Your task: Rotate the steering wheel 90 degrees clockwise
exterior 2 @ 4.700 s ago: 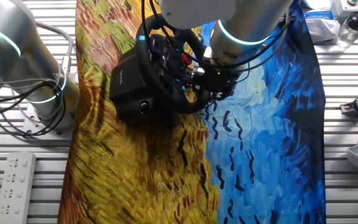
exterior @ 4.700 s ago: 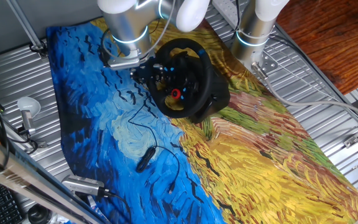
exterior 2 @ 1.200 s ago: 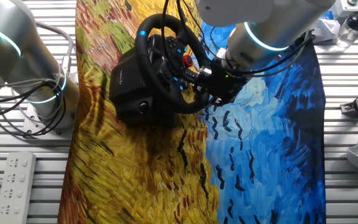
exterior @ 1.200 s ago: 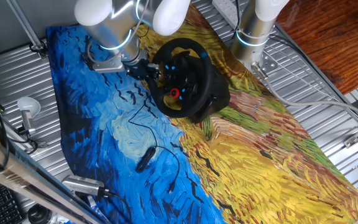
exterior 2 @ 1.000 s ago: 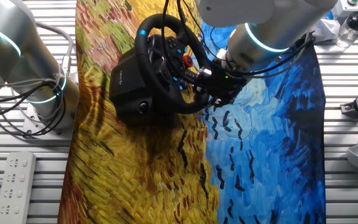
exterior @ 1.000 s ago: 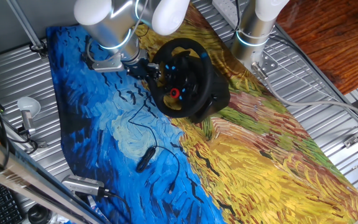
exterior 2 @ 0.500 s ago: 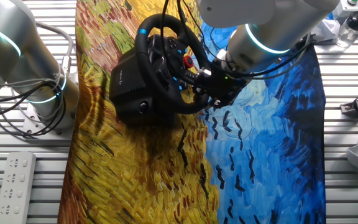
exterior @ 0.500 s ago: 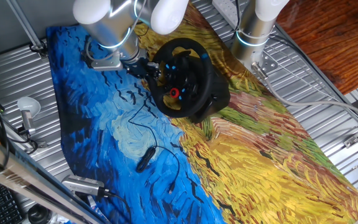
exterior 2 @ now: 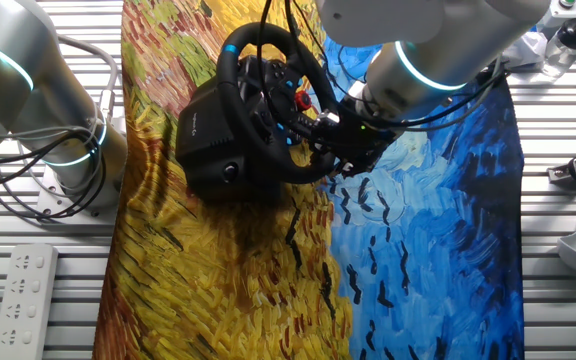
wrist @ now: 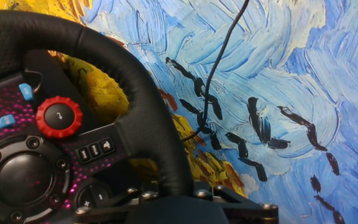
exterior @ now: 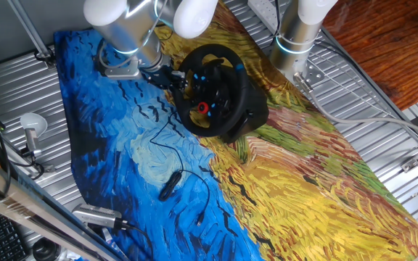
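The black steering wheel (exterior: 228, 64) stands tilted on its bulky black base (exterior 2: 200, 130) on the painted cloth. Its hub shows blue-lit buttons and a red knob (wrist: 59, 116). My gripper (exterior: 174, 81) sits at the rim's left side in one fixed view, and at the rim's lower right (exterior 2: 313, 135) in the other. In the hand view the thick rim (wrist: 135, 93) runs down between my jaws, and my gripper (wrist: 173, 190) is shut on it. The fingertips themselves are hidden behind the rim.
A small black cabled device (exterior: 169, 187) lies on the blue part of the cloth, and its thin cable (wrist: 219, 62) runs past the wheel. A second arm's base (exterior 2: 58, 130) stands beside the wheel base. A power strip (exterior 2: 23, 290) lies on the slatted table.
My arm has drifted slightly away from the wheel's centre over the last second. The gripper stays on the rim, and the wheel has barely turned.
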Controlling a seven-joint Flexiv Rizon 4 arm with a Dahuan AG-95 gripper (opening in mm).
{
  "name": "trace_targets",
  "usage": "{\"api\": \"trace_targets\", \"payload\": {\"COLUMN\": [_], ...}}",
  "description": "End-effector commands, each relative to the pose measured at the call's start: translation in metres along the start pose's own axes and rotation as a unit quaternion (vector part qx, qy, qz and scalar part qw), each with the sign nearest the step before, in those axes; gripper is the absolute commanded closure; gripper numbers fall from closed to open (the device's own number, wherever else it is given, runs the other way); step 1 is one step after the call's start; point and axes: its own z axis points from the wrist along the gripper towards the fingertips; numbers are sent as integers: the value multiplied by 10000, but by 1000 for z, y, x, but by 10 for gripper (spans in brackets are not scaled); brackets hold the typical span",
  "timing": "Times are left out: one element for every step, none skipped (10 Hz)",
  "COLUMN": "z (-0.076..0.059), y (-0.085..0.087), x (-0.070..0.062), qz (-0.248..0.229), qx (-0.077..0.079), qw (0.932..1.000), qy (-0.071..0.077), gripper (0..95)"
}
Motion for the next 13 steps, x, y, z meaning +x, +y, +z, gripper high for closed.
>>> {"api": "trace_targets", "payload": {"z": [0,0,0,0,0,0,0,0,0,0,0,1,1], "y": [0,0,0,0,0,0,0,0,0,0,1,1,1], "x": [2,2,2,2,2,2,2,3,3,4,4,5,5], "qz": [29,47,56,77,125,159,206,272,340,384,421,460,494], "qx": [-26,-32,-28,-27,-36,-34,-45,-62,-73,-83,-91,-107,-123], "qw": [10000,10000,10000,10000,9999,9999,9998,9996,9994,9992,9990,9988,9986], "qy": [8,11,22,24,34,50,58,79,90,98,103,111,126], "gripper": [950,950,950,950,950,950,950,950,950,950,950,950,950]}}
